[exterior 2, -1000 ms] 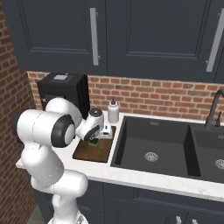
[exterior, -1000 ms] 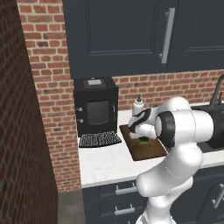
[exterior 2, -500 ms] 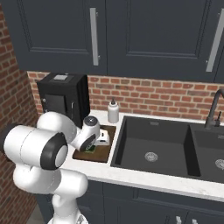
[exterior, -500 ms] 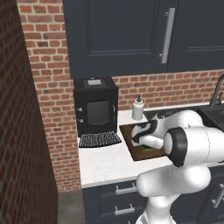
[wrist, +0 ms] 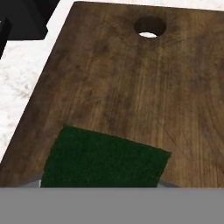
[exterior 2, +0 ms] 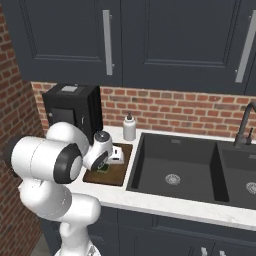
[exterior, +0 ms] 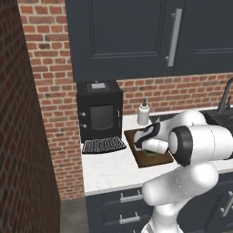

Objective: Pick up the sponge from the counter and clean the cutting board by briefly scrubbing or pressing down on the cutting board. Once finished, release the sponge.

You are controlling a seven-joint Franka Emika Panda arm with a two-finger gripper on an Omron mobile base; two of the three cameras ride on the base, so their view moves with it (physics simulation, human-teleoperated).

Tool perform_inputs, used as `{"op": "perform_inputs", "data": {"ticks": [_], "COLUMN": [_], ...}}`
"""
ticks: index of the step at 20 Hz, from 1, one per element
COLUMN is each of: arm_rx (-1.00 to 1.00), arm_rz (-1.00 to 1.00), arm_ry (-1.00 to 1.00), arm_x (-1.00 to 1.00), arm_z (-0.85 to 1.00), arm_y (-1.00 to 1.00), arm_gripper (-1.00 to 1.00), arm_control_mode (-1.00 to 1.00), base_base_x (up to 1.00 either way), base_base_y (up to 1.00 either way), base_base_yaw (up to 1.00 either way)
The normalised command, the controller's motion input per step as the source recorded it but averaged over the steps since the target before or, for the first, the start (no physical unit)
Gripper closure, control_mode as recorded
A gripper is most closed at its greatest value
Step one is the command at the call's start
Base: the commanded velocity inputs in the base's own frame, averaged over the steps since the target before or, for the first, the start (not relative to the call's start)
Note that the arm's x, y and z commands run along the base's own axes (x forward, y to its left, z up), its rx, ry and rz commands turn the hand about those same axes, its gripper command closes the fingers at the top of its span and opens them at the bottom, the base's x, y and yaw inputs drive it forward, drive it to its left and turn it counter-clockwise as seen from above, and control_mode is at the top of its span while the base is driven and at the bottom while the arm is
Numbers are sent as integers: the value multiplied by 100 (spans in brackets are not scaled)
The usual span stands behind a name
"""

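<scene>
In the hand view the sponge [wrist: 103, 159] lies flat on the cutting board [wrist: 131, 87] at lower centre, the board's hole at the top. In the left base view the gripper [exterior: 149, 151], clenched on the sponge, presses down at centre right; the board rests on the white surface [exterior: 107, 166] beside a soap bottle [exterior: 143, 113]

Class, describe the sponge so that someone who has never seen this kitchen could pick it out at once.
Find the black sink; left of it a dark brown cutting board lies on the white counter. The sponge sits on that board, at the end away from its small hole. It is the one flat, dark green block there, far smaller than the board.
</scene>
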Motion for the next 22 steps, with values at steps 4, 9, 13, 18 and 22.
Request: {"op": "perform_inputs", "data": {"ticks": [4,9,13,18,22], "arm_rx": [0,0,0,0,0], "arm_rz": [0,0,0,0,0], "arm_ry": [-1,0,0,0,0], "arm_x": [-17,-5,0,0,0], "arm_z": [0,-14,-59,-70,-98], "arm_y": [29,36,25,2,0], "arm_gripper": [100,100,100,100,100], "arm_control_mode": [-100,-100,-100,-100,-100], "base_base_x": [0,0,0,0,0], "base_base_y": [0,0,0,0,0], "base_base_yaw": [0,0,0,0,0]}}
